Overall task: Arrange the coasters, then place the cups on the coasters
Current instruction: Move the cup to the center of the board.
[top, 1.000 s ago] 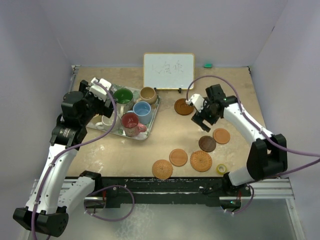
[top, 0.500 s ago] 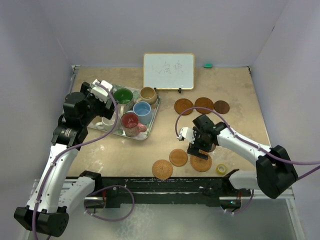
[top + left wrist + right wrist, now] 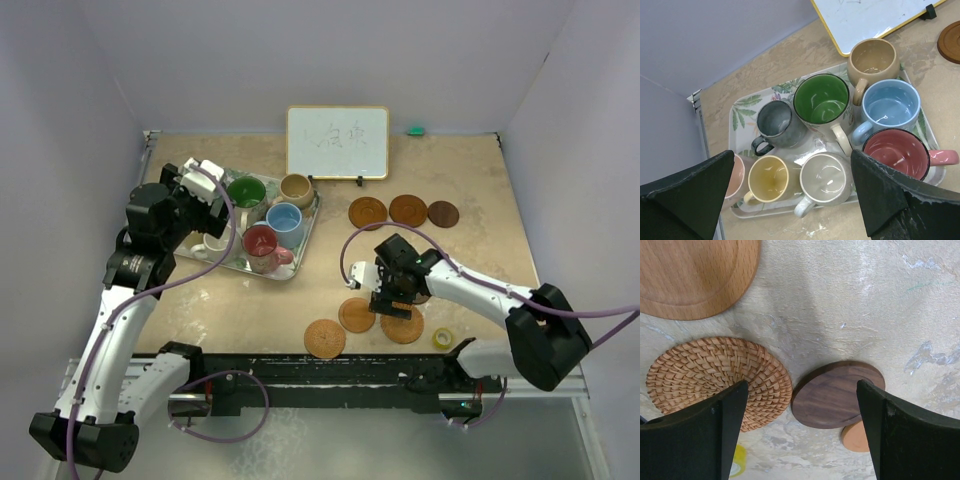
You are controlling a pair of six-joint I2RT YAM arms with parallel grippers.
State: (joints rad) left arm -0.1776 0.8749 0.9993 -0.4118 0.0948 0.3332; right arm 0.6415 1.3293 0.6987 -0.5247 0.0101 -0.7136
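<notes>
Coaster arranging underway; right hand (image 3: 390, 297), spread and empty, hovers over the dark coaster (image 3: 837, 392) near the tabletop's (image 3: 470, 170) front edge; 3 coasters (image 3: 407, 209) sit toward the back; next probably calls for lowering and pinching the dark coaster's rim.

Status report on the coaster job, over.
Left gripper open above mugs on tray. Right gripper open over dark wooden coaster. Woven coaster close beside it.
</notes>
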